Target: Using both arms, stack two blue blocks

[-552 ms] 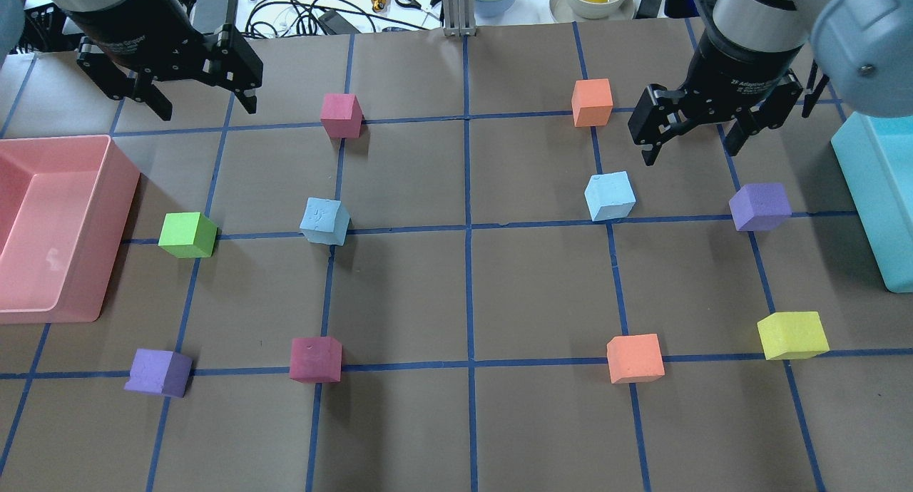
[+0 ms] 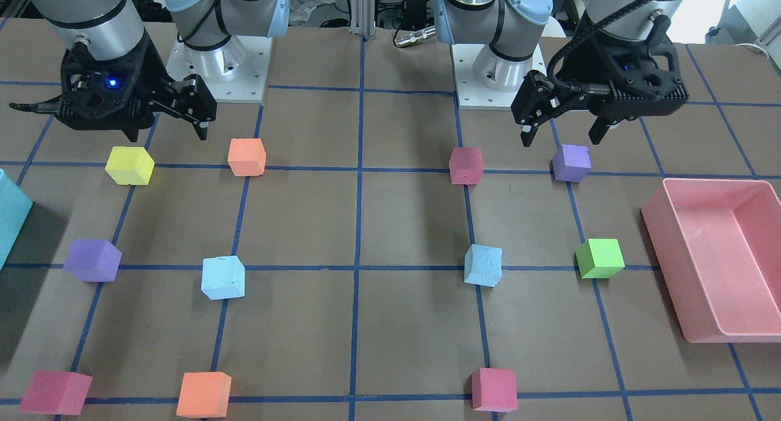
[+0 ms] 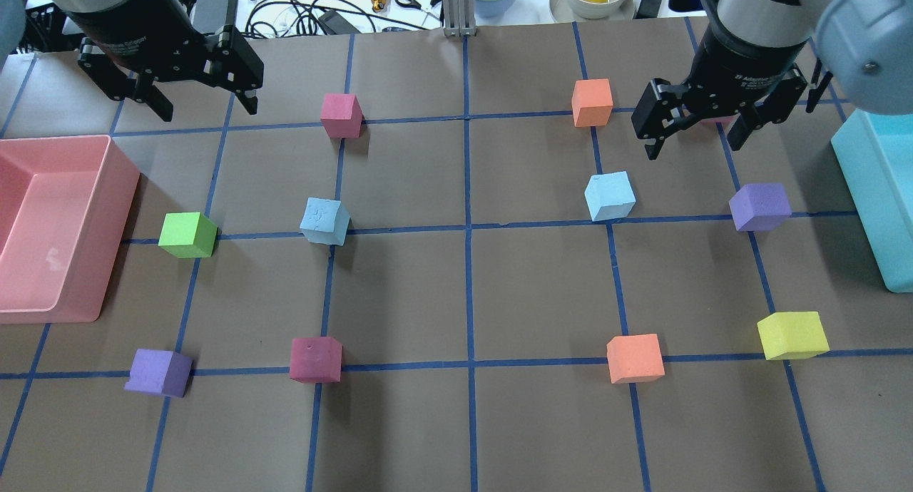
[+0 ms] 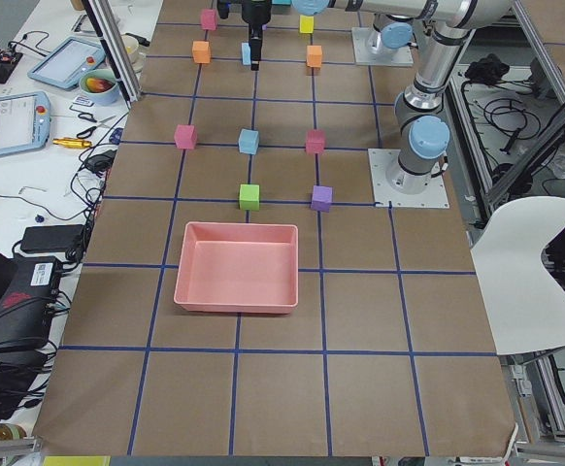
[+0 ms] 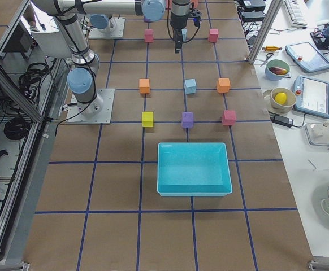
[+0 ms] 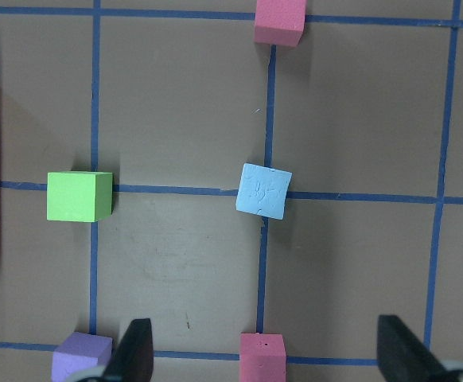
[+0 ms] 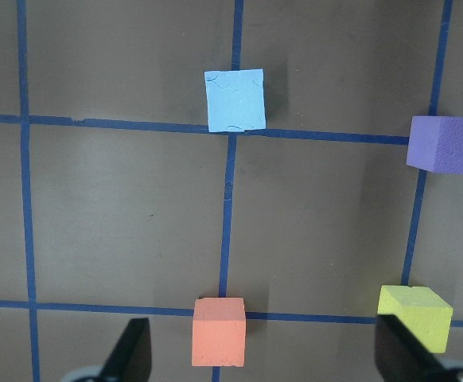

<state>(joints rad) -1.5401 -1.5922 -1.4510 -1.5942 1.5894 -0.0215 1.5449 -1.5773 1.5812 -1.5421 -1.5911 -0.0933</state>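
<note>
Left gripper (image 3: pixel 207 110) hovers with fingers spread wide and empty, well apart from the first blue block (image 3: pixel 325 221). Right gripper (image 3: pixel 695 144), also spread and empty, hangs near the second blue block (image 3: pixel 610 196).

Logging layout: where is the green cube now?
Overhead view, left side: the green cube sits on a tape line between the pink bin and a blue block.

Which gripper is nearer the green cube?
Left. The left gripper hangs above the green cube's half of the table; the right gripper hangs over the opposite half.
</note>
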